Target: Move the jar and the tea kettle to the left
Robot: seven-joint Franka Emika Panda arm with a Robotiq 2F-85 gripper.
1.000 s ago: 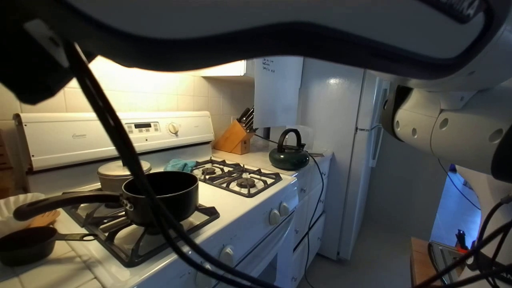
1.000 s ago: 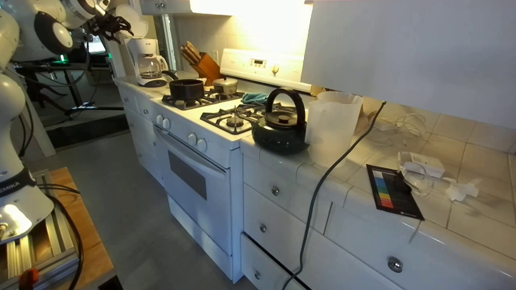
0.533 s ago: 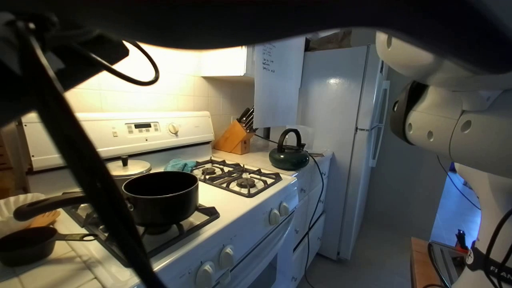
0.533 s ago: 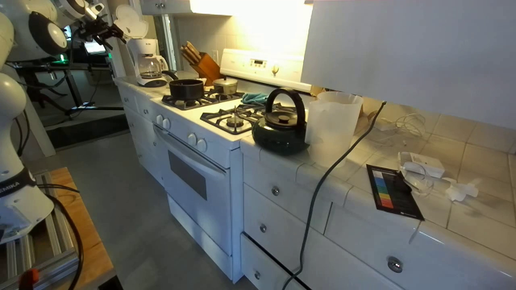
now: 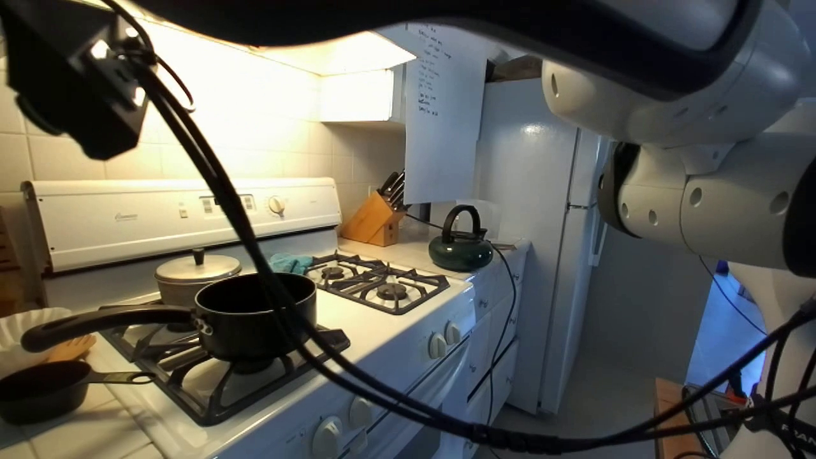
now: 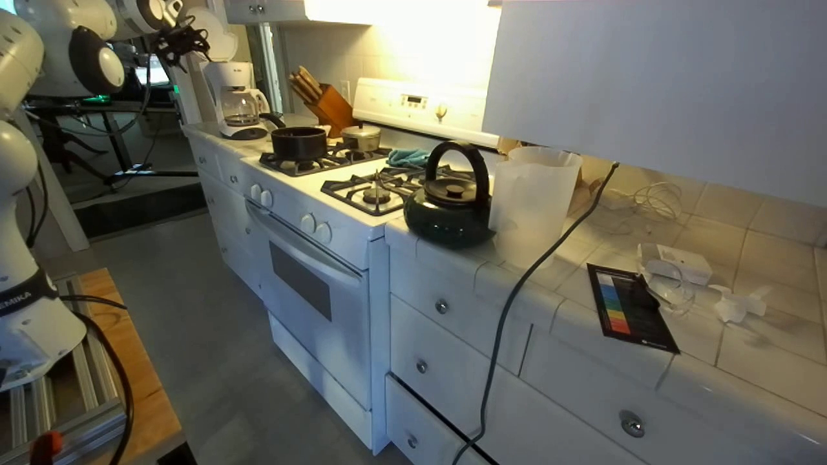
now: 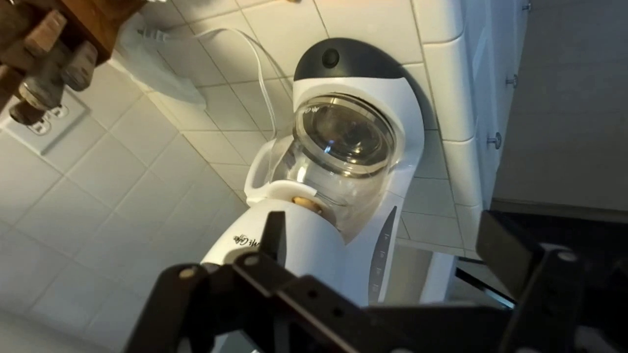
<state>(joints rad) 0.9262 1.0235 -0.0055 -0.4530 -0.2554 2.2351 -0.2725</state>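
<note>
The fingers (image 7: 274, 238) were spread wide apart near the white coffee maker (image 7: 319, 252), while the dark tea kettle (image 6: 447, 223) stood upright on the tiled tabletop (image 6: 769, 361), just beside the translucent jar (image 6: 536, 206) and close to the stove (image 6: 349, 332)

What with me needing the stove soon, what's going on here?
A robot arm is working here. Its tool is open, holding nothing, near the coffee maker. The kettle it should move left stands on the counter beside the stove, next to what looks like the jar it should also move. Neither is being handled at this moment.
</note>
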